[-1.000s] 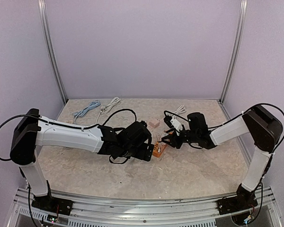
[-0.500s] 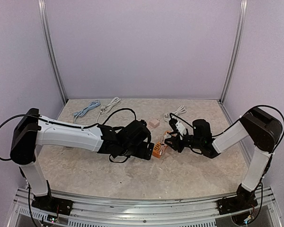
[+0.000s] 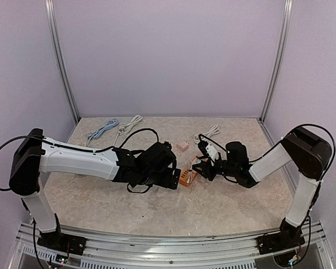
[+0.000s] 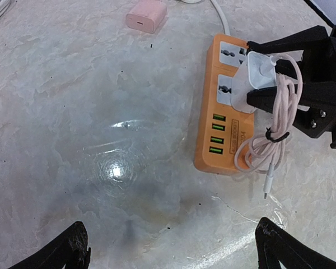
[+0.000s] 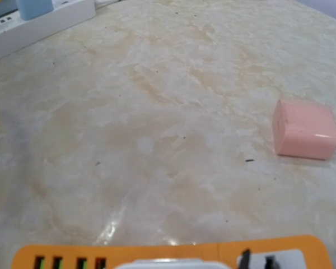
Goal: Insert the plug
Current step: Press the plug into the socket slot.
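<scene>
An orange power strip (image 4: 227,120) lies on the marble table, and also shows in the top view (image 3: 186,177) and at the bottom of the right wrist view (image 5: 157,253). My right gripper (image 4: 252,70) is shut on a white plug (image 4: 255,78), which rests tilted on the strip's second socket; I cannot tell if it is seated. The plug's pink coiled cable (image 4: 269,140) hangs over the strip's end. My left gripper (image 4: 176,252) is open and empty, just short of the strip's USB end. In the top view the two grippers (image 3: 176,178) (image 3: 203,167) flank the strip.
A pink charger (image 4: 147,15) lies beyond the strip, also in the right wrist view (image 5: 305,130). A white power strip (image 5: 39,25) sits far left. Blue (image 3: 102,129) and white (image 3: 129,124) cables lie at the back left, another white cable (image 3: 211,131) at the back.
My right gripper has barely moved, with the white plug still at the orange strip. My left arm has barely moved.
</scene>
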Controlling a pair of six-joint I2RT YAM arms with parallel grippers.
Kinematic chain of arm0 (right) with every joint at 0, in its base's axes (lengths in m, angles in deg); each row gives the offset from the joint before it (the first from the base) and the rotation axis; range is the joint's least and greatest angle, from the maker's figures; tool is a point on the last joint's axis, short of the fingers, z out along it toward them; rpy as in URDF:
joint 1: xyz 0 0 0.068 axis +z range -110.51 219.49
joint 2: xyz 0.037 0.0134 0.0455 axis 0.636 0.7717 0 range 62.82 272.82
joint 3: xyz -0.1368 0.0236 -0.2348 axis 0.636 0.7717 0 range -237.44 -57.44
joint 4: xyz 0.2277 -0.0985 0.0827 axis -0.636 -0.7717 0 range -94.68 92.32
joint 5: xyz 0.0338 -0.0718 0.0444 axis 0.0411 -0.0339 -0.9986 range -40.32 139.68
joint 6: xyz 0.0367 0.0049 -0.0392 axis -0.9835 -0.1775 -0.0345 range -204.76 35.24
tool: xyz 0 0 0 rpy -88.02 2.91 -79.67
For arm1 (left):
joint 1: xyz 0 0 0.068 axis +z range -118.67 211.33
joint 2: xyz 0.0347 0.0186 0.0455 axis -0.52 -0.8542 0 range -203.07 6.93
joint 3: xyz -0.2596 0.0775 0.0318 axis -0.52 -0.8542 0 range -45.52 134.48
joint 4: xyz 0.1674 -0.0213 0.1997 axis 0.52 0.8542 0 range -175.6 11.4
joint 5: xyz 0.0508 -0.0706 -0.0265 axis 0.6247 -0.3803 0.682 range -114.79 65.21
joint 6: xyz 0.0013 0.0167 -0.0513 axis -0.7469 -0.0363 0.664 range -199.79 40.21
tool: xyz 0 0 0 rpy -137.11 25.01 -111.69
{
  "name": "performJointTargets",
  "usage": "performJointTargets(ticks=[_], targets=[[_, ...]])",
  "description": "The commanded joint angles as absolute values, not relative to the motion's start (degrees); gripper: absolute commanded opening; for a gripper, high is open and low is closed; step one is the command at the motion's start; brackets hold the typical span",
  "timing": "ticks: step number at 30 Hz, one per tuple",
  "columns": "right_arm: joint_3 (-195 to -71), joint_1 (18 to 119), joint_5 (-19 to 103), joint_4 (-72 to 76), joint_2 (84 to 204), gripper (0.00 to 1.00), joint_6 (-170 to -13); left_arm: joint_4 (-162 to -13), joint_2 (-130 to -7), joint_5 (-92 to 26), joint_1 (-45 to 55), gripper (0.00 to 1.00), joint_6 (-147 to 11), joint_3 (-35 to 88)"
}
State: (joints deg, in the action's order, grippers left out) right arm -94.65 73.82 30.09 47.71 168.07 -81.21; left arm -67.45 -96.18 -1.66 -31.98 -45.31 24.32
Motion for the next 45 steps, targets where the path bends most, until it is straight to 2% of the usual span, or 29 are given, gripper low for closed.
performJointTargets(ticks=[1, 6, 11, 21, 29, 35, 36, 37, 45], targets=[[-93.1, 74.5, 32.2, 33.9, 169.9, 0.04, -81.7, -68.1, -94.6, -1.6, -31.6, 0.99, -44.6, 23.4], [-95.1, 74.4, 33.2, 30.0, 166.6, 0.19, -79.7, -68.4, -94.7, -1.8, -31.6, 0.99, -44.7, 23.5], [-98.1, 74.4, 34.1, 26.4, 165.5, 0.29, -78.3, -68.5, -94.6, -1.8, -31.6, 0.99, -44.5, 23.3], [-98.6, 74.4, 33.3, 26.3, 164.3, 0.54, -77.5, -68.6, -93.8, -1.3, -31.6, 0.99, -44.3, 22.1], [-97.5, 74.5, 32.8, 26.4, 162.2, 0.65, -77.5, -69.5, -93.8, -2.0, -31.2, 0.99, -44.6, 22.0], [-98.6, 74.4, 34.0, 20.1, 157.0, 0.73, -77.1, -70.1, -95.7, -2.9, -30.4, 0.99, -46.4, 23.7], [-98.6, 74.5, 34.5, 18.9, 156.0, 0.88, -77.0, -70.3, -96.1, -2.9, -30.3, 0.99, -47.0, 24.3], [-98.6, 74.5, 34.8, 17.7, 155.0, 0.97, -76.8, -70.6, -96.6, -3.0, -30.1, 0.99, -47.7, 25.0], [-96.6, 74.4, 40.1, 7.5, 142.9, 1.00, -81.1, -77.5, -100.7, -6.9, -28.4, 0.99, -53.6, 27.6]])
